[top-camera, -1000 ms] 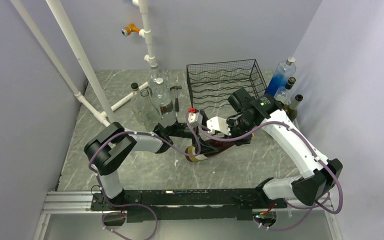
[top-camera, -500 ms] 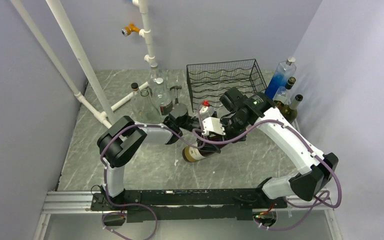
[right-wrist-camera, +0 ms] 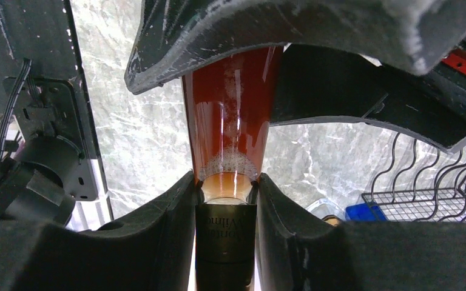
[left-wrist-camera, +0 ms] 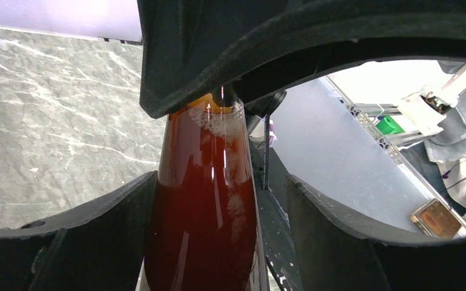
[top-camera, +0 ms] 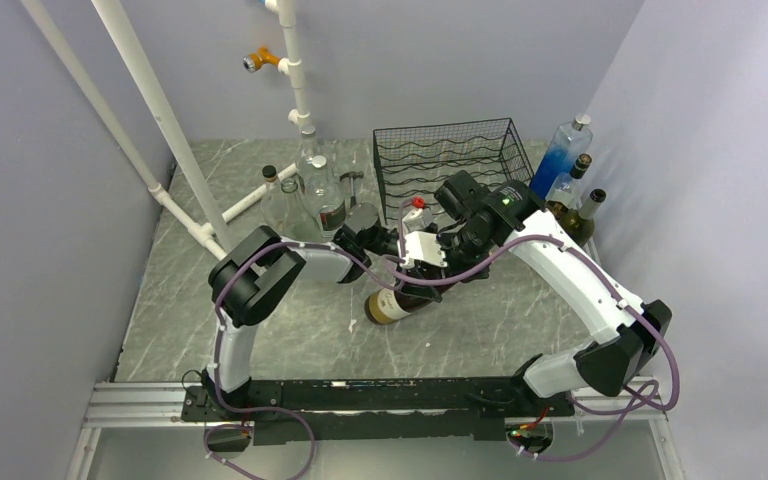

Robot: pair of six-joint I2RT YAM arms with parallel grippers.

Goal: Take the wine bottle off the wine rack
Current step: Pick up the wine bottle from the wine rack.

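Note:
The wine bottle (top-camera: 398,300), dark glass with reddish liquid, is off the wine rack (top-camera: 445,160) and slants over the table in front of it, base toward the arms. My right gripper (top-camera: 438,272) is shut on the bottle's neck (right-wrist-camera: 226,242), both pads pressed to the foil capsule, with its gripper point (right-wrist-camera: 226,182) at the neck. My left gripper (top-camera: 388,248) straddles the bottle's shoulder (left-wrist-camera: 203,212). One of its fingers (left-wrist-camera: 127,212) touches the glass and the other stands apart, so the gripper (left-wrist-camera: 221,179) is open. The rack, a black wire box, holds no bottle that I can see.
Clear glass bottles (top-camera: 300,205) and a hammer (top-camera: 352,188) stand left of the rack, beside white pipes (top-camera: 160,120). A blue-tinted bottle (top-camera: 563,150) and dark bottles (top-camera: 585,215) stand against the right wall. The rack's corner shows in the right wrist view (right-wrist-camera: 425,200).
My left arm turned its gripper, keeping it at the bottle's shoulder. The right gripper shifted slightly left and kept its hold on the neck.

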